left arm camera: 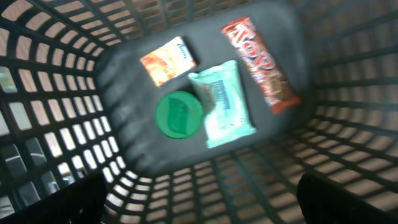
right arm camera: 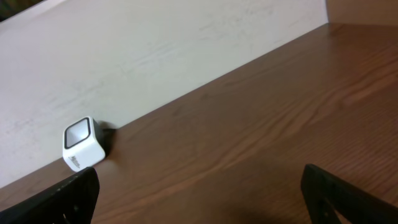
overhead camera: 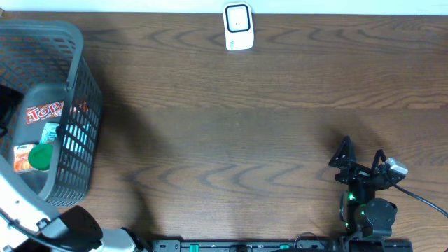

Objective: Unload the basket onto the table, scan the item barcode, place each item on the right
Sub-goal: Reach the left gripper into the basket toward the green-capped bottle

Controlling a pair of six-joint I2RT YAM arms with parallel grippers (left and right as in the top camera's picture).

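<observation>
Left gripper [left arm camera: 199, 194] hangs jaws apart over the basket [left arm camera: 50, 93], empty: nothing picked, nothing scanned. Inside lie a red bar [left arm camera: 261, 62], teal pack [left arm camera: 224, 106], green lid [left arm camera: 178, 114] and orange box [left arm camera: 169, 60], all seen from the left wrist and overhead. Overhead adds the scanner [overhead camera: 238, 26], well apart from the basket, and the right gripper [overhead camera: 362, 150], jaws apart, empty.

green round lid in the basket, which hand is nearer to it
Left. The left hand hangs over the basket, above the green round lid; the right hand is far across the table, at its near right side.
</observation>
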